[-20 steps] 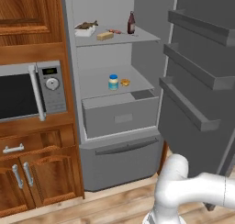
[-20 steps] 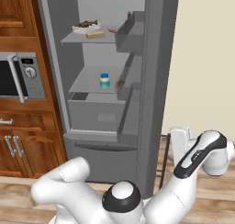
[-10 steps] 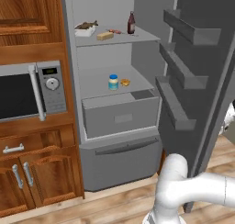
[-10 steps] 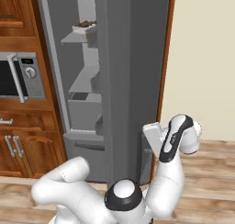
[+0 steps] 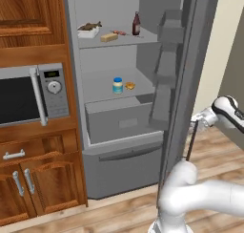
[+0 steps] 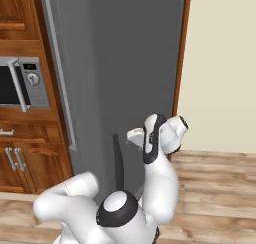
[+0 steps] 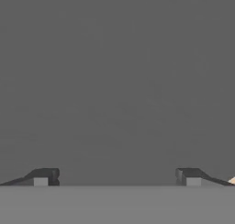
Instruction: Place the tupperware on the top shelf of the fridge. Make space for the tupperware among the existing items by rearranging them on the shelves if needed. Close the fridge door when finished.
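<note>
Two-finger gripper (image 7: 117,177) spread wide, holding nothing, facing the outer face of the large flat grey fridge door (image 6: 125,63). Door stands partly ajar. White tupperware tray (image 5: 88,32) sits on the light-grey top shelf (image 5: 143,37), at its left end.

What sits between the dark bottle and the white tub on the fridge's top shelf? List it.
In the left base view, a tan block and a small reddish piece lie between the bottle and the tub on the top shelf.
</note>
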